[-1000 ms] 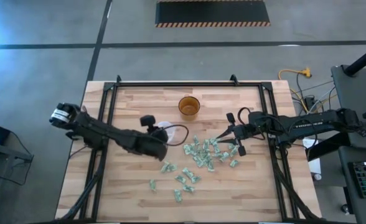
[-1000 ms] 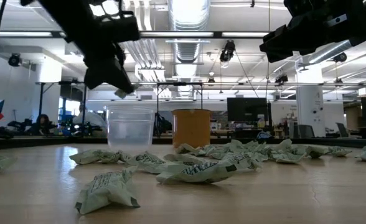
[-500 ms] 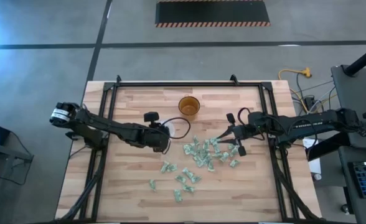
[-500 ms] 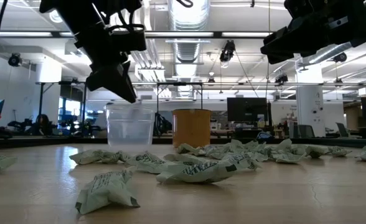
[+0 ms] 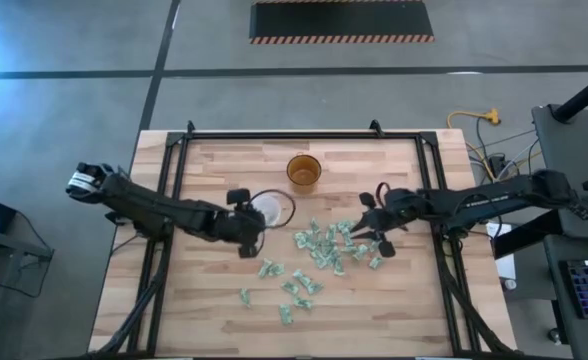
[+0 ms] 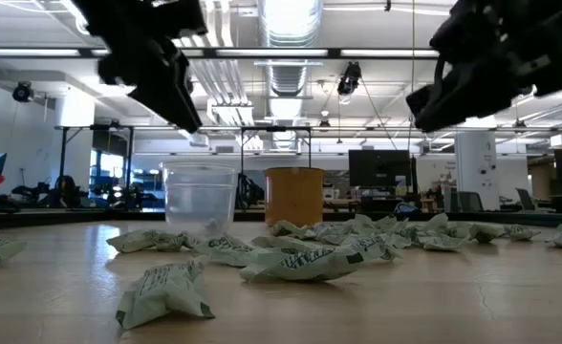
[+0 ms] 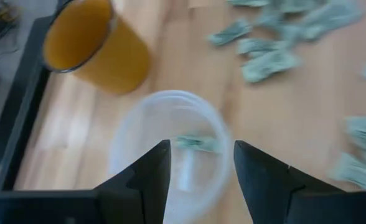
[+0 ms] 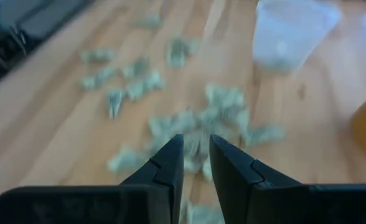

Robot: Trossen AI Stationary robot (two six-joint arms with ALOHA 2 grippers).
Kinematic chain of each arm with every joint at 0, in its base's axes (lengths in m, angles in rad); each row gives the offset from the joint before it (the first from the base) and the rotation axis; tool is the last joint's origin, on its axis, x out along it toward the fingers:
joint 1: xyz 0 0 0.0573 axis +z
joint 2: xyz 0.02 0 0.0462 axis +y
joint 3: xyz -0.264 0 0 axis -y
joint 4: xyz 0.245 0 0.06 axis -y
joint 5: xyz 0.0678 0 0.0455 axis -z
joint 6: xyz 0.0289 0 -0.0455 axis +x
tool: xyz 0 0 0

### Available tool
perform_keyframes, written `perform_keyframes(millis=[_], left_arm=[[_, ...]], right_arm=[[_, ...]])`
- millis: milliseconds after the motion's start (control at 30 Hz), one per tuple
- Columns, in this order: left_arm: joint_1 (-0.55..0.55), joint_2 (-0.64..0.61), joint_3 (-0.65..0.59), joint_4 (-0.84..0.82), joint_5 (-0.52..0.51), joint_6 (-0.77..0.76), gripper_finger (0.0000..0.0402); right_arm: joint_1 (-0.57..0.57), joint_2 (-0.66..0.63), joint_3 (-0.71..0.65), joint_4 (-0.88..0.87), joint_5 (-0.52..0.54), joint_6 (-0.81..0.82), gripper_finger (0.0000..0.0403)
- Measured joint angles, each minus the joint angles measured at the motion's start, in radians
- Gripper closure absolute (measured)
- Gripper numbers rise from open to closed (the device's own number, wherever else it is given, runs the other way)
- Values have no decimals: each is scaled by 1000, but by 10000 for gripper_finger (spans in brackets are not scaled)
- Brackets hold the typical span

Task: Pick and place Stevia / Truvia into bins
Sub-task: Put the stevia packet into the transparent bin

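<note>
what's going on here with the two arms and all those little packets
Two robot arms are sorting pale green and white sweetener sachets scattered on a wooden table into cups. The left gripper hangs open above the translucent plastic cup, and a sachet lies inside that cup. The right gripper is over the right edge of the sachet pile with nothing visible between its fingers. An amber cup stands behind the clear one, apart from it.
</note>
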Motion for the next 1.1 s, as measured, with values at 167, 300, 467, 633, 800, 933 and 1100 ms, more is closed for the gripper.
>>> perform_keyframes(millis=[167, 300, 467, 633, 800, 933, 1100], left_arm=[[-134, -27, -31, 3, -2, -75, 241], [-240, -35, -60, 5, -14, -147, 241], [-343, -43, -66, 4, -29, -211, 241], [-416, -66, -62, 13, -32, -236, 241], [-454, -83, -61, 8, -95, -258, 241], [-459, -86, -61, 10, -102, -259, 241], [-459, -85, -62, 10, -102, -260, 241]], right_arm=[[0, 96, 44, -83, 180, 24, 335], [-1, 165, 82, -103, 237, 16, 335], [-8, 255, 101, -105, 258, -14, 335], [-46, 345, 117, -106, 315, -37, 335], [-77, 406, 143, -104, 314, -43, 335], [-83, 435, 152, -118, 306, -38, 335], [-82, 429, 153, -140, 300, -20, 335]])
